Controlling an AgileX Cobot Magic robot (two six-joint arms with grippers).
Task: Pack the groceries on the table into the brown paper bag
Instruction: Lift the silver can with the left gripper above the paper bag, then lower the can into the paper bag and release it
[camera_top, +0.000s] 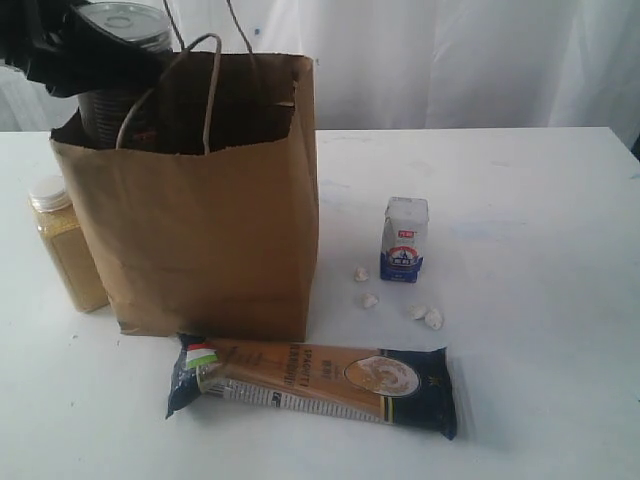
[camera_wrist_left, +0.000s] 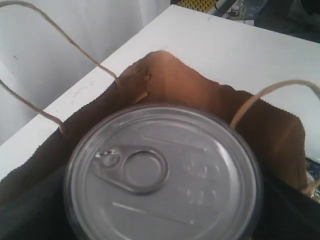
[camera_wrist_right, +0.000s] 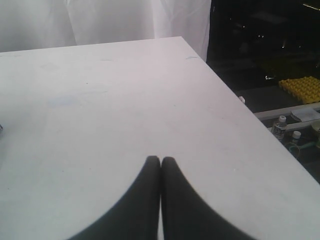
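Left wrist view: the left gripper (camera_top: 98, 62) jaws grasp the dark tin can (camera_wrist_left: 162, 172) at frame centre, at the mouth of the brown paper bag (camera_wrist_left: 200, 90). Probably heavy, rigid, slippery; hold its wall. The right gripper (camera_wrist_right: 160, 165) is clenched on nothing.

Right gripper (camera_wrist_right: 160, 161) closed, tips together over white table (camera_wrist_right: 125, 100); small bottles (camera_wrist_right: 280, 127), perhaps, beyond edge.

Bright, washed-out white table (camera_top: 520, 200); soft shadows; tin can (camera_wrist_left: 165, 175) close, slightly blurred.
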